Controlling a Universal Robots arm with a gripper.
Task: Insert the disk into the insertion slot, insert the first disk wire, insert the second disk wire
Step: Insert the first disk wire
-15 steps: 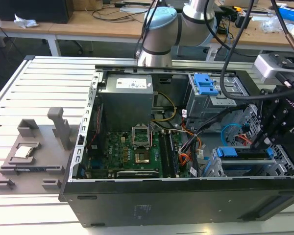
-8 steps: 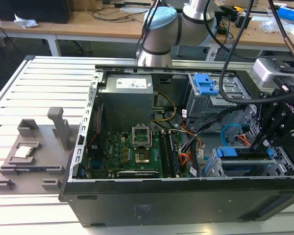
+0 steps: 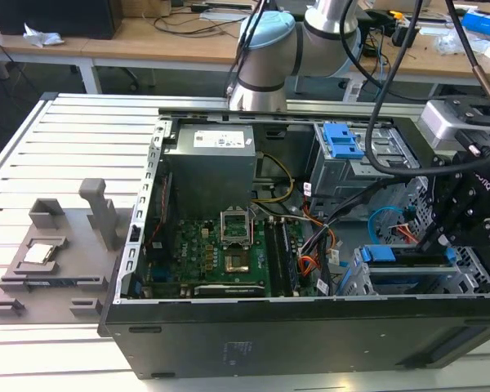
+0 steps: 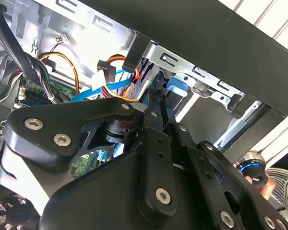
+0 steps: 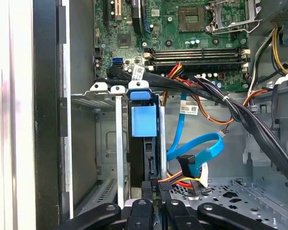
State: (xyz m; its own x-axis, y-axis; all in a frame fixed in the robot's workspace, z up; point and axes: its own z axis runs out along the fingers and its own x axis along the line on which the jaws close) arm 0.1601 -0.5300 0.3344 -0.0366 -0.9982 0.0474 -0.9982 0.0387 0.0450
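The gripper (image 5: pixel 157 186) is reaching into the open computer case, its fingers drawn almost together with nothing visible between them. Its tips are meeting the end of the disk (image 5: pixel 143 120), which is sitting edge-on inside the insertion slot (image 5: pixel 89 101). Just beside it the second disk wire (image 5: pixel 197 146) is looping loose, touching the first disk wire (image 5: pixel 181 183). Thick black cables (image 5: pixel 221 98) are crossing between the slot and the motherboard (image 5: pixel 182 38).

Even room light, soft shadows inside computer case (image 3: pixel 269 343), blown-out glare on table (image 5: pixel 9 120)
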